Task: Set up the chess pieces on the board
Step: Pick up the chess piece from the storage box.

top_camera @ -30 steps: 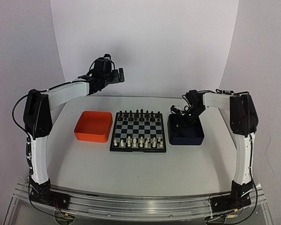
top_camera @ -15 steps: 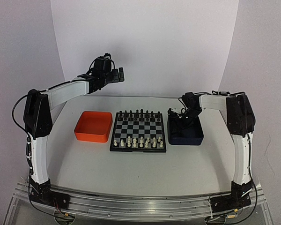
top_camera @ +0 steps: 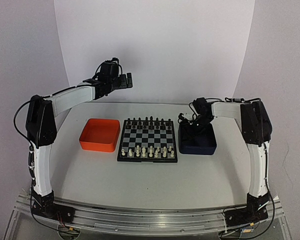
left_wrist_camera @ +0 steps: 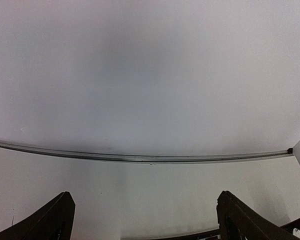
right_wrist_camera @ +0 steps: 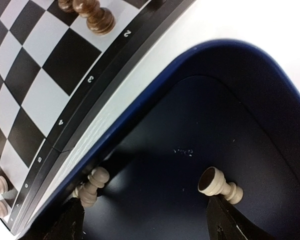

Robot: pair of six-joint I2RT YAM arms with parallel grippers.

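The right gripper (top_camera: 191,128) is down inside the blue tray (top_camera: 210,148), its jaws standing well apart with nothing between them but the bare tray floor. From its wrist camera the right gripper (right_wrist_camera: 145,206) has cream pieces (right_wrist_camera: 217,184) on either side: one lies tipped over on the floor just beside one finger (right_wrist_camera: 230,225), apart from it as far as I can see. Another one, or perhaps two huddled together, lies against the tray wall nearest the board (right_wrist_camera: 35,75), close to the other finger. Neither is gripped. The board sits in the middle of the table (top_camera: 140,185), touching or just beside the blue tray on its right, with an orange tray (top_camera: 99,134) just to its left. More cream pieces (top_camera: 150,151) stand in the two near rows of the board, and dark pieces (top_camera: 147,121) line the far edge. The left gripper (top_camera: 127,80) hangs high above the far left of the table, well away from everything, its jaws spread as wide as they go and holding nothing; its own camera sees the pale backdrop, the table top and the board's edge.
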